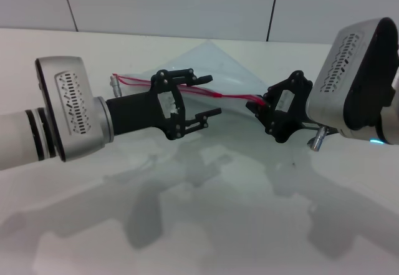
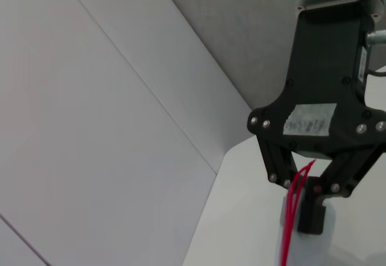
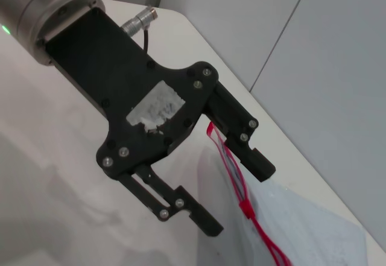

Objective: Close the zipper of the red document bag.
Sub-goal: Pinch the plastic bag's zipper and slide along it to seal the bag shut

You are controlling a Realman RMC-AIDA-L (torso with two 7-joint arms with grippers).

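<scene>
The red document bag is a pale translucent pouch held up off the white table, its zipper a thin red strip running between the two grippers. My right gripper is shut on the zipper's right end; the left wrist view shows it pinching the red strip. My left gripper is open, with the strip passing between its fingers. In the right wrist view the left gripper stands open and the zipper runs close by one finger. Its two red strands lie apart there.
The white table stretches toward me below both arms. Grey wall panels rise just behind the table's far edge. A metal connector sticks out of the right wrist.
</scene>
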